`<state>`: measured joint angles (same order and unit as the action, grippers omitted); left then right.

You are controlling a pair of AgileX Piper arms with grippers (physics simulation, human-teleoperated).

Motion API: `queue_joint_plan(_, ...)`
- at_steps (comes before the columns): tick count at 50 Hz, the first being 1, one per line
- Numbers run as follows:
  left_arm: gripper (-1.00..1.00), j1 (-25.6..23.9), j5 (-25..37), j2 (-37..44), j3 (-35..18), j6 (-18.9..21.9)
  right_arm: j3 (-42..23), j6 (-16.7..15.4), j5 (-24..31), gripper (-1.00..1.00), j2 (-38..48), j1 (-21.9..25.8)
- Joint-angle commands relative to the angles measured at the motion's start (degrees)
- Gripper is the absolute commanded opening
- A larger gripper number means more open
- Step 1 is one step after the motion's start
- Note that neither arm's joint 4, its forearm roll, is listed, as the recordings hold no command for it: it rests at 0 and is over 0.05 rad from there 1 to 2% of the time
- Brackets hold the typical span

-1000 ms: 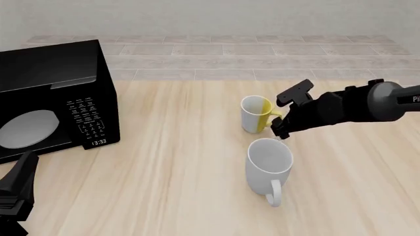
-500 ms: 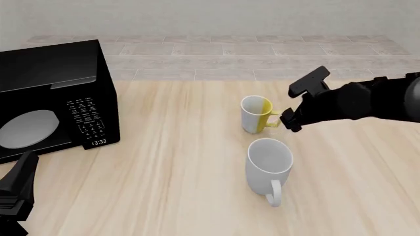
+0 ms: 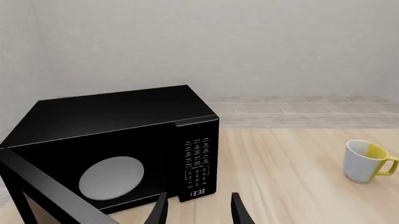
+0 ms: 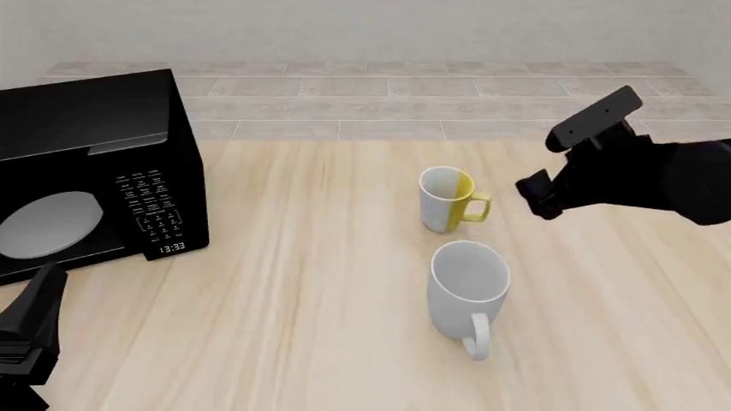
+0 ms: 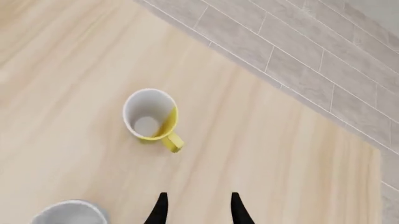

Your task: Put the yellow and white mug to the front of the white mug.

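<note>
The yellow and white mug (image 4: 446, 199) stands upright on the table, its yellow handle pointing right. It also shows in the right wrist view (image 5: 151, 115) and the left wrist view (image 3: 366, 161). The white mug (image 4: 468, 285) stands upright just nearer the camera, handle toward the front; only its rim shows in the right wrist view (image 5: 70, 213). My right gripper (image 4: 535, 199) is open and empty, raised a little to the right of the yellow handle and apart from it; it also shows in the right wrist view (image 5: 197, 211). My left gripper (image 4: 44, 287) is open and empty at the front left.
A black microwave (image 4: 98, 171) stands at the table's left, its door hinged open toward the front (image 3: 44, 186). A tiled floor strip (image 4: 457, 94) lies beyond the table's far edge. The wooden tabletop (image 4: 297, 282) stretches between the microwave and the mugs.
My right gripper has drawn back from the yellow mug's handle, moving right and upward. Both mugs stay where they were. The left arm has not moved.
</note>
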<state>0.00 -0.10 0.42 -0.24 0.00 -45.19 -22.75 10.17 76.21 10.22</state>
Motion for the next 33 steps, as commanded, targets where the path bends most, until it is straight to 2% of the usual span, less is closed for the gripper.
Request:
queue_joint_plan(1, 1.00, 0.00, 0.00, 0.00, 0.00, 0.00, 3.43, 0.86, -0.58, 1.00, -7.20, -0.79)
queue_joint_plan(12, 1.00, 0.00, 0.00, 0.00, 0.00, 0.00, 6.69, 1.47, -1.03, 1.00, -14.54, -1.19)
queue_joint_plan(18, 1.00, 0.00, 0.00, 0.00, 0.00, 0.00, 7.44, 1.73, -0.23, 1.00, -19.30, 0.54)
queue_joint_plan(29, 1.00, 0.00, 0.00, 0.00, 0.00, 0.00, 8.85, 0.73, -1.39, 1.00, -21.39, 0.84)
queue_joint_plan(33, 1.00, 0.00, 0.00, 0.00, 0.00, 0.00, 9.85, 1.29, -2.10, 1.00, -22.00, 1.34)
